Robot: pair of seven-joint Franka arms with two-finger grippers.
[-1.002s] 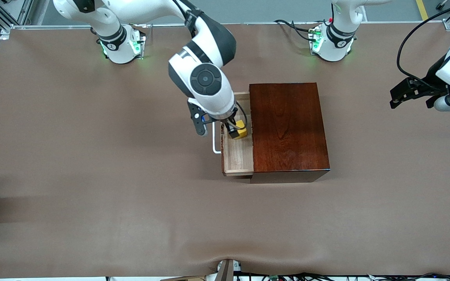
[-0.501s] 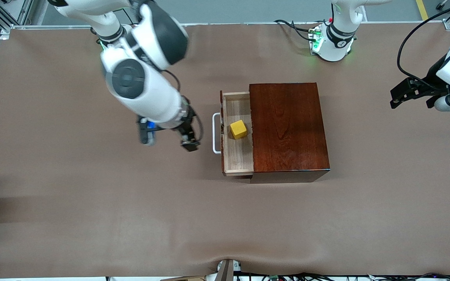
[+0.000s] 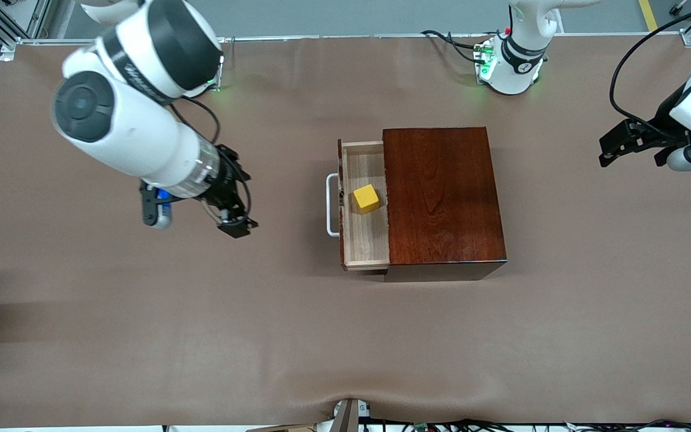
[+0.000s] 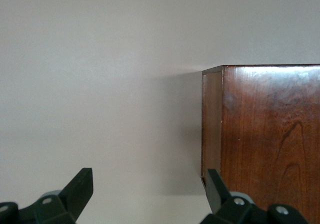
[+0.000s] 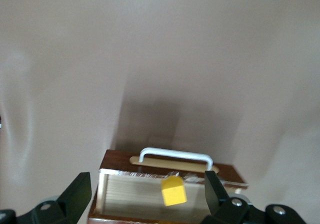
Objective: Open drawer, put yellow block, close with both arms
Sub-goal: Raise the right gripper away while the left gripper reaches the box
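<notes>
The wooden box point(image 3: 443, 195) is showing glossy reddish-brown grain; the drawer point(image 3: 365, 207) is showing pale matt wood with a smooth white handle point(image 3: 330, 204). The surface point(image 3: 141, 336) is looking like matt brown cloth.

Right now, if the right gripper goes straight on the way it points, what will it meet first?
Unclear: how steeply the open right gripper points can't be made out, so it might meet the bare table or the drawer first.

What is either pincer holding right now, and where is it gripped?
Nothing. Both the right pincer and the left pincer are open and empty; the yellow block lies in the drawer.
</notes>
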